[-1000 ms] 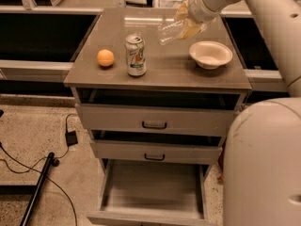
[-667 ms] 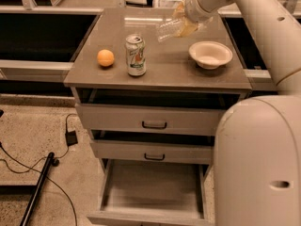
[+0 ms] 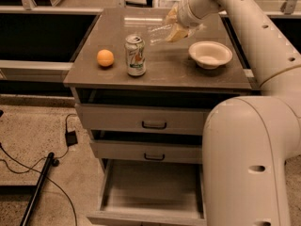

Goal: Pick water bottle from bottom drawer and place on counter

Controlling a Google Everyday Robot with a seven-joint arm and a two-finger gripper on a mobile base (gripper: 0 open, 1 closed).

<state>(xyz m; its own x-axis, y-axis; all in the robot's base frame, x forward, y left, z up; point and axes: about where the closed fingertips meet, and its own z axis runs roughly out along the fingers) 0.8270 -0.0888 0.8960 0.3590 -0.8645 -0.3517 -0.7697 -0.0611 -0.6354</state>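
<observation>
My gripper [image 3: 175, 23] is over the back middle of the counter [image 3: 160, 65], opening around the water bottle [image 3: 161, 32]. The clear ribbed bottle lies nearly sideways in the fingers, sticking out to the left, just above or on the counter top; I cannot tell if it touches. The bottom drawer [image 3: 153, 189] is pulled open below and its grey tray shows nothing in it.
A white-green soda can [image 3: 135, 55] stands on the counter at front middle, an orange [image 3: 105, 58] to its left, a white bowl [image 3: 210, 54] to the right of the gripper. Two upper drawers are partly open. Black cables [image 3: 35, 173] lie on the floor at left.
The arm and bottle have shifted slightly left and lower over the counter; the arm's big lower segment now fills more of the right side.
</observation>
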